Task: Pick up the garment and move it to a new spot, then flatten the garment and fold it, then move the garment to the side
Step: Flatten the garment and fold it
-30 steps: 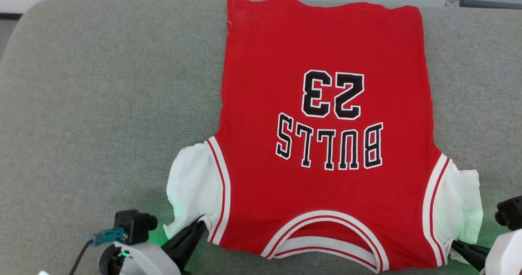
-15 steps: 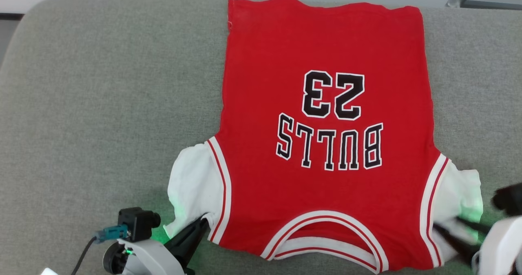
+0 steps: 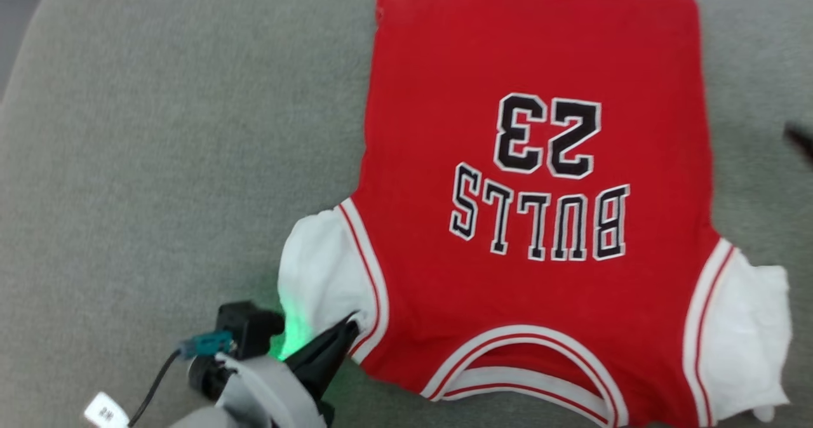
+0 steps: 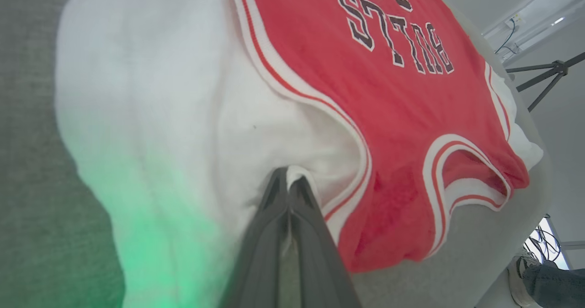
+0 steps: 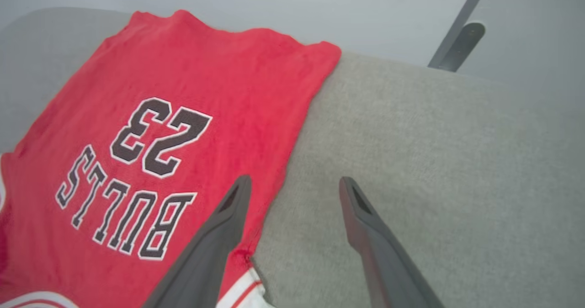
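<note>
The garment [image 3: 533, 161], a red jersey with white sleeves and black "BULLS 23" lettering, lies spread flat on the grey cushion [image 3: 159, 161]. My left gripper [image 3: 349, 327] is shut on its white left sleeve, right beside the striped armhole trim. The left wrist view shows the tips of my left gripper [image 4: 289, 184] pinching a fold of the garment [image 4: 388, 93]. My right gripper [image 5: 295, 187] stands open with nothing between its fingers. It hovers over the right side edge of the garment [image 5: 192, 93] and the bare cushion [image 5: 411, 139]. Its blurred dark tip [image 3: 801, 141] shows at the head view's right edge.
The cushion's rounded far edge meets a pale wall behind the jersey's hem. A dark stand leg [image 5: 457, 43] rises beyond the cushion. A tripod [image 4: 544, 75] and a person's shoe and trouser leg [image 4: 544, 280] are past the cushion's near corner.
My right gripper opened, let go of the right sleeve and moved up along the jersey's right side. The head camera shifted. The left gripper keeps its grip on the left sleeve.
</note>
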